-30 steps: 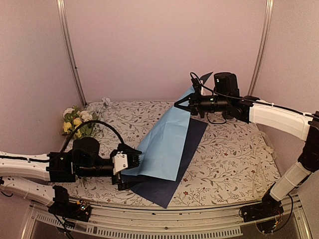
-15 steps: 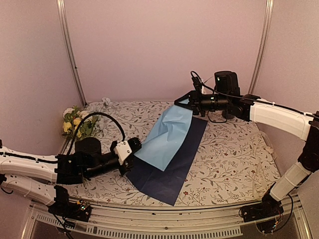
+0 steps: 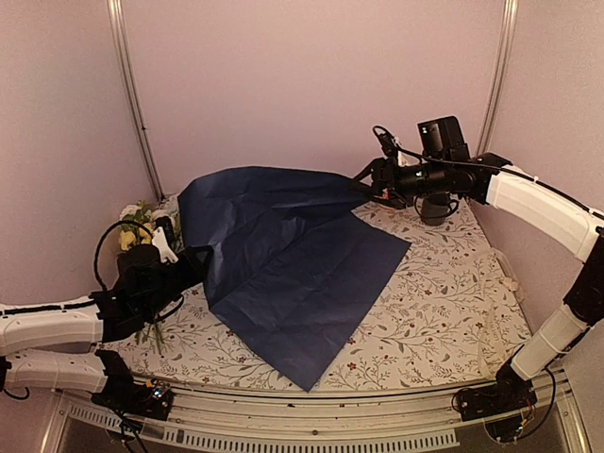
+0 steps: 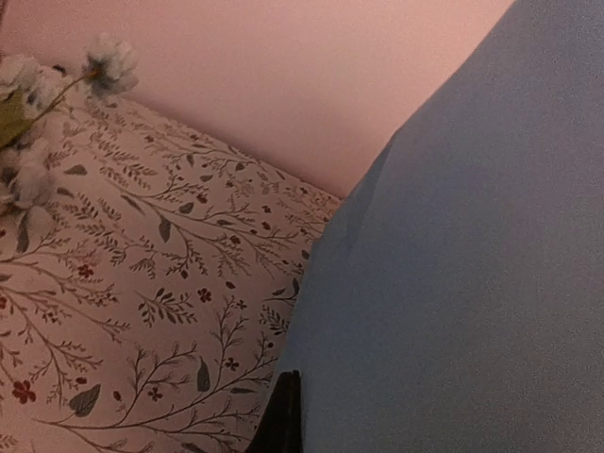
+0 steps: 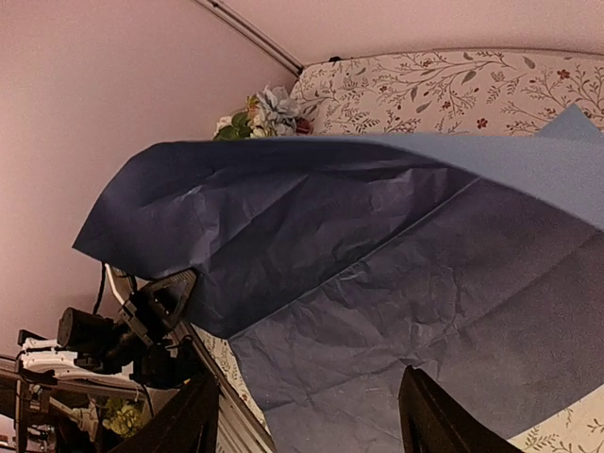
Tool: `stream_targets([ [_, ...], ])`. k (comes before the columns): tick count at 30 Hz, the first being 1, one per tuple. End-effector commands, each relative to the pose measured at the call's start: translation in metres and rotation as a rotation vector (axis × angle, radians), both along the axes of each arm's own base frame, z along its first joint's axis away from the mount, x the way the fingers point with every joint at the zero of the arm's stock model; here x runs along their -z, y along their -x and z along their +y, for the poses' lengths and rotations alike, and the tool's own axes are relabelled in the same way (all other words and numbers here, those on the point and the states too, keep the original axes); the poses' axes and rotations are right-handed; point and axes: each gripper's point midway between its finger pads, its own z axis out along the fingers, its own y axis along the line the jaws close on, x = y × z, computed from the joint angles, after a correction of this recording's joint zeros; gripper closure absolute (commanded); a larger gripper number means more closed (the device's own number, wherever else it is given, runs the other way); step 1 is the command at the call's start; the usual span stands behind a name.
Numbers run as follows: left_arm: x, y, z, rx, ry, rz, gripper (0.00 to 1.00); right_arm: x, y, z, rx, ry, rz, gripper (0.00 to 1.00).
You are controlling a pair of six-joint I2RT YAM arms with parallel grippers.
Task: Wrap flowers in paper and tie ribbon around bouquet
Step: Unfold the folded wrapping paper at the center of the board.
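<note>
The paper point(image 3: 293, 255) lies spread with its dark navy face up, its left half billowing above the table. At that sheet's left edge, my left gripper point(image 3: 195, 257) is shut on it. In the left wrist view the paper's light blue face point(image 4: 453, 283) fills the right side beside one dark finger point(image 4: 285, 420). My right gripper point(image 3: 370, 184) hovers at the sheet's far right corner, open and holding nothing point(image 5: 311, 415). The flowers point(image 3: 142, 222) lie at the back left, also seen as flowers point(image 5: 269, 106) and flowers point(image 4: 109, 66).
A white leaf-printed tablecloth point(image 3: 444, 283) covers the table. Pink walls with metal posts point(image 3: 132, 94) close in the back and sides. The metal front rail point(image 3: 311, 420) runs along the near edge. My left arm point(image 5: 123, 335) lies low by the front left corner.
The paper has flipped from a light blue fold to a spread navy sheet. My left gripper closed on its edge and swung left towards the flowers. My right gripper opened and let the paper go.
</note>
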Motion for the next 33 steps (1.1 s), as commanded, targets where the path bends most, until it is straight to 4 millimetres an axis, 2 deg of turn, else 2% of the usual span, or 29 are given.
stream_targets([
  [1, 0.065, 0.002, 0.029, -0.135, 0.177, 0.304, 1.0, 0.045, 0.006, -0.01, -0.035, 0.159, 0.048, 0.32],
  [4, 0.09, 0.007, 0.032, -0.135, 0.185, 0.386, 1.0, 0.075, 0.003, -0.009, -0.048, 0.203, 0.092, 0.33],
  [6, 0.101, 0.009, 0.033, -0.143, 0.168, 0.42, 1.0, 0.103, -0.003, -0.009, -0.051, 0.256, 0.128, 0.34],
  [10, 0.109, 0.011, 0.033, -0.13, 0.132, 0.438, 1.0, 0.159, -0.017, -0.014, -0.055, 0.357, 0.198, 0.35],
  [12, 0.111, 0.012, 0.033, -0.124, 0.111, 0.439, 1.0, 0.189, -0.029, -0.025, -0.024, 0.443, 0.22, 0.37],
  [13, 0.11, 0.012, 0.034, -0.122, 0.1, 0.437, 1.0, 0.211, -0.033, -0.033, -0.002, 0.508, 0.249, 0.38],
  [16, 0.113, 0.013, 0.032, -0.09, 0.06, 0.426, 1.0, 0.248, -0.036, -0.055, 0.036, 0.651, 0.296, 0.41],
  [21, 0.126, 0.013, 0.012, 0.035, 0.014, 0.438, 1.0, 0.28, -0.022, -0.097, 0.12, 0.823, 0.33, 0.42],
  [25, 0.131, 0.004, -0.003, 0.099, -0.057, 0.459, 1.0, 0.295, -0.002, -0.139, 0.201, 0.945, 0.366, 0.43],
  [26, 0.131, 0.001, -0.005, 0.103, -0.078, 0.462, 0.96, 0.297, 0.004, -0.149, 0.224, 0.962, 0.378, 0.43],
  [27, 0.131, -0.004, -0.005, 0.101, -0.101, 0.464, 0.75, 0.303, 0.014, -0.16, 0.235, 0.98, 0.402, 0.43],
  [28, 0.13, -0.007, -0.005, 0.095, -0.125, 0.463, 0.39, 0.301, 0.016, -0.164, 0.251, 0.972, 0.404, 0.43],
  [29, 0.128, -0.011, -0.003, 0.088, -0.152, 0.458, 0.21, 0.303, 0.024, -0.169, 0.255, 0.97, 0.42, 0.43],
  [31, 0.123, -0.017, -0.001, 0.085, -0.222, 0.444, 0.07, 0.304, 0.031, -0.171, 0.25, 0.957, 0.431, 0.43],
  [33, 0.117, -0.022, 0.004, 0.07, -0.29, 0.437, 0.01, 0.302, 0.035, -0.171, 0.248, 0.949, 0.435, 0.43],
])
